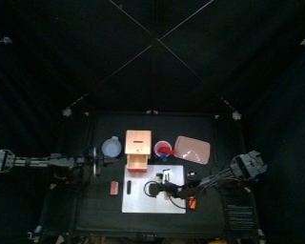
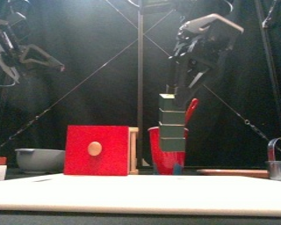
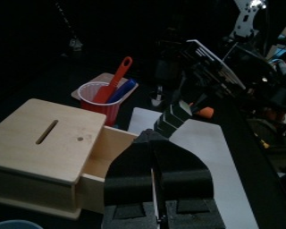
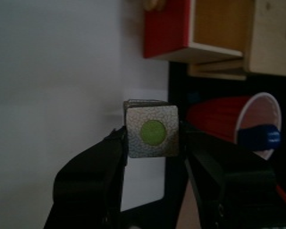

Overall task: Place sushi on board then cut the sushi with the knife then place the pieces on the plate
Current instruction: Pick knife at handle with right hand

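Observation:
A sushi roll point(image 2: 171, 125) of dark green blocks hangs upright above the white cutting board point(image 1: 140, 195), clear of its surface. My right gripper point(image 2: 181, 85) is shut on the roll's upper end; the right wrist view shows the roll's grey end face with a green centre point(image 4: 154, 125) between the jaws. The red cup point(image 1: 162, 148) with a red knife point(image 3: 117, 75) and a blue one stands behind the board. The pink tray point(image 1: 193, 148) lies at the back right. My left gripper point(image 3: 159, 183) hovers left of the board with its jaws together and nothing in them.
The wooden box point(image 1: 138, 152) with its red drawer front point(image 2: 96, 149) stands behind the board's left part. A blue-grey bowl point(image 1: 111, 148) sits left of the box. A small red toy point(image 1: 113, 187) lies left of the board. A metal cutter point(image 2: 279, 163) is at the right.

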